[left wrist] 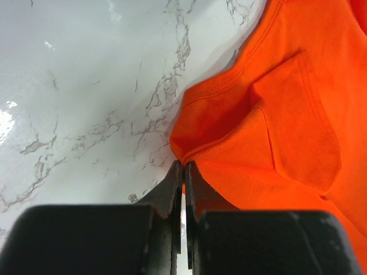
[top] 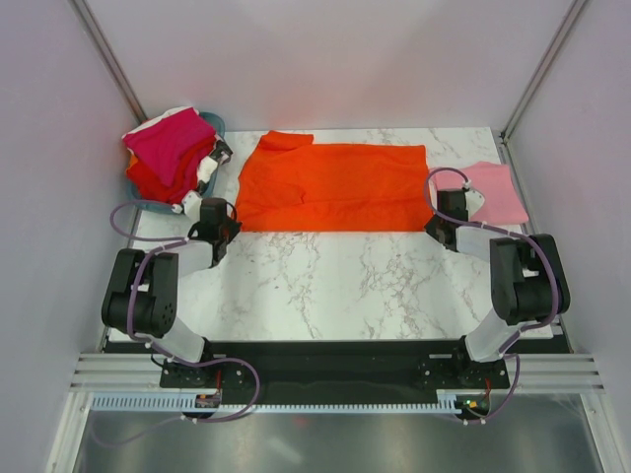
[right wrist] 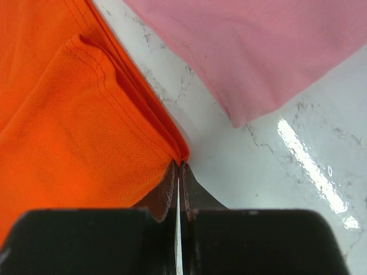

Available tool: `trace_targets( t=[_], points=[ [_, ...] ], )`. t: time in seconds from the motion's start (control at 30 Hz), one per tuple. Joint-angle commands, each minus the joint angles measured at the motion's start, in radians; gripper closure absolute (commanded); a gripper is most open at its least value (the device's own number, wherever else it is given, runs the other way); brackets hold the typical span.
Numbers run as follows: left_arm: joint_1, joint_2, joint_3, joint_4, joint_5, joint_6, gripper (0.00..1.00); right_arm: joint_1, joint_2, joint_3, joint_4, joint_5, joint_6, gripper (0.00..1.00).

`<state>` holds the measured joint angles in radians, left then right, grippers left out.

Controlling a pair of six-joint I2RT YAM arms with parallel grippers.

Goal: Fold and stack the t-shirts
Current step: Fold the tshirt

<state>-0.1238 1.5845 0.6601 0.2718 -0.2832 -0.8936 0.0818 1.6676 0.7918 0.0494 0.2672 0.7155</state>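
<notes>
A bright orange t-shirt [top: 330,185] lies spread flat across the far half of the marble table. My left gripper [top: 225,229] is shut on its near left corner; in the left wrist view the cloth [left wrist: 275,126] is pinched at the jaw tips [left wrist: 183,167]. At the shirt's near right corner sits my right gripper [top: 441,229], also shut, nipping the folded orange hem [right wrist: 86,120] at its tips [right wrist: 179,166]. A folded light pink t-shirt [top: 496,192] rests at the far right, close beside the right gripper, and shows as pink cloth [right wrist: 258,51].
A teal basket [top: 215,122] at the far left holds a heap of magenta, red and white shirts [top: 170,150]. Bare marble [top: 335,286] stretches between the orange shirt and the arm bases. Walls enclose the table on three sides.
</notes>
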Motion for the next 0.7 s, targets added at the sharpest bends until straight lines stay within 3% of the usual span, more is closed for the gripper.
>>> trace_targets(
  t=[0.0, 0.23, 0.37, 0.67],
  points=[
    [0.004, -0.049, -0.014, 0.015, -0.027, -0.015, 0.98, -0.013, 0.001, 0.006, -0.011, 0.021, -0.004, 1.00],
    [0.004, -0.126, -0.103, 0.009, 0.016, -0.050, 0.98, -0.011, -0.121, -0.080, -0.008, -0.040, -0.005, 1.00],
    [0.003, -0.196, -0.152, -0.044, 0.019, -0.059, 0.98, -0.010, -0.187, -0.109, -0.104, -0.054, -0.013, 1.00],
    [0.003, -0.513, -0.364, -0.187, 0.052, -0.137, 0.98, -0.010, -0.506, -0.264, -0.274, -0.115, 0.031, 1.00]
  ],
)
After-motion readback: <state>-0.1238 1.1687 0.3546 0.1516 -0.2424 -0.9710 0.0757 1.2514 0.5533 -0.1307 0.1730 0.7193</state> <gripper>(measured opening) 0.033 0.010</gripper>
